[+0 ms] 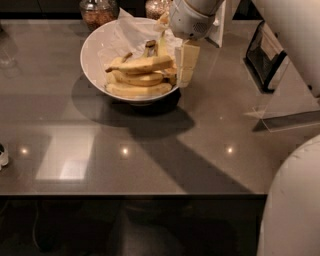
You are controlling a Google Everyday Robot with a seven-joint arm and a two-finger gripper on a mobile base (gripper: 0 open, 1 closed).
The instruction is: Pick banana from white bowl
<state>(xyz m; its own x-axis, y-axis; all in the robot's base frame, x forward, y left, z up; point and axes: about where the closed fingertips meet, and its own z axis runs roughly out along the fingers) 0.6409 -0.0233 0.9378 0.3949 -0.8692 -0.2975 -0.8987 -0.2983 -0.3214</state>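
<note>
A large white bowl [95,45] stands at the back of the grey table. It holds several yellow bananas [137,77] and a sheet of white paper [135,32]. The top banana [142,64] lies across the pile. My gripper [185,67] hangs from the white arm at the bowl's right rim, its cream fingers [187,62] pointing down just beside the bananas' right ends. It holds nothing that I can see.
Two glass jars [98,11] stand behind the bowl. A dark framed stand [262,50] and a clear plastic holder [290,107] are at the right. A white robot body part [295,210] fills the lower right corner. The table's front edge runs along the bottom.
</note>
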